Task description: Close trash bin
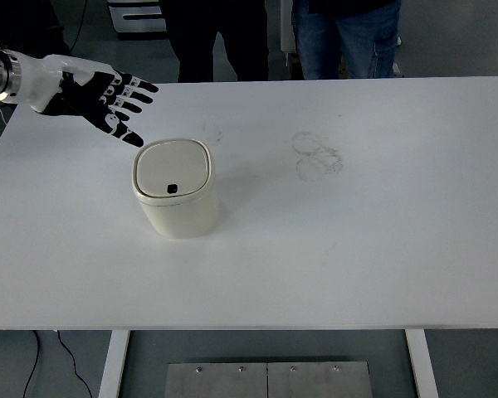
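Up at the far left, the left hand (100, 97) is hovering above the table (382, 249) with its palm facing down and forward, all five fingers (137, 86) spreading wide and holding nothing. Its white wrist cuff is reaching in from the picture's left edge, with the forearm running almost level toward the right. The thumb is pointing down and to the right, its tip hanging just short of the trash bin (176, 199) without touching it. That cream bin is standing upright on the table's left half, below and to the right of the hand, and its lid (173, 168) is sitting flat and closed on the rim, with a small dark button near the lid's front edge. Faint ring-shaped smudges (317, 155) are showing on the white surface to the bin's right, well apart from it. Beyond the far edge, people's legs (353, 37) are standing.
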